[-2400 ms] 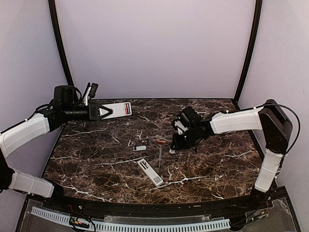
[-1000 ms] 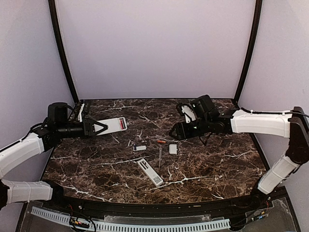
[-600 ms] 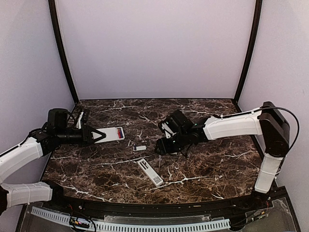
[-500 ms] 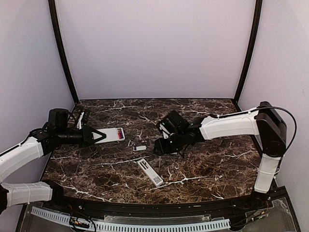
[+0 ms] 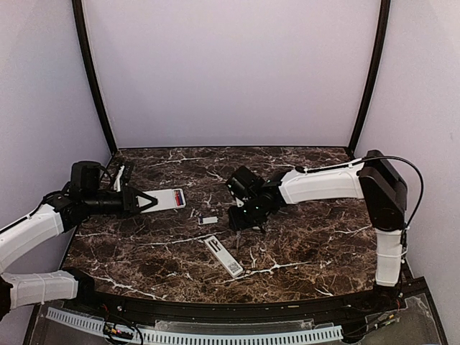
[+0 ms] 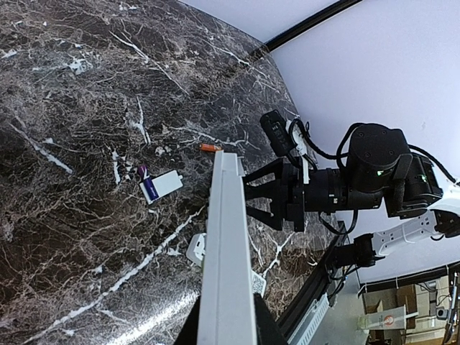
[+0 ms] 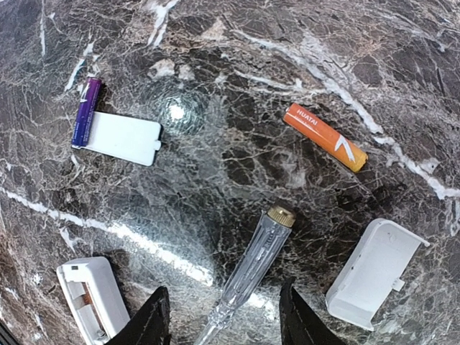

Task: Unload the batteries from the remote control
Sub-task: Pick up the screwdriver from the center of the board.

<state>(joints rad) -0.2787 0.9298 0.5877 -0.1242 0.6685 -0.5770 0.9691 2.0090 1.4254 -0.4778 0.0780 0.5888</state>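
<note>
My left gripper (image 5: 146, 201) is shut on a white remote control (image 5: 165, 199), held low over the table's left side; in the left wrist view the remote control (image 6: 226, 237) runs up between the jaws of that gripper (image 6: 224, 332). An orange battery (image 7: 325, 136) and a purple battery (image 7: 86, 111) lie loose on the marble. The purple one touches a white cover plate (image 7: 118, 139). My right gripper (image 7: 224, 320) is open, its fingers straddling a clear-handled screwdriver (image 7: 253, 267) on the table; from above this gripper (image 5: 240, 221) sits mid-table.
A second white remote (image 5: 223, 256) lies near the front centre, its open end (image 7: 90, 300) by my right gripper's left finger. Another white cover (image 7: 371, 273) lies right of the screwdriver. A small cover plate (image 5: 209, 220) rests mid-table. Black frame posts stand at the back corners.
My right arm swung left and down over the screwdriver, and its jaws have widened. My left arm lowered the remote toward the table, then held still.
</note>
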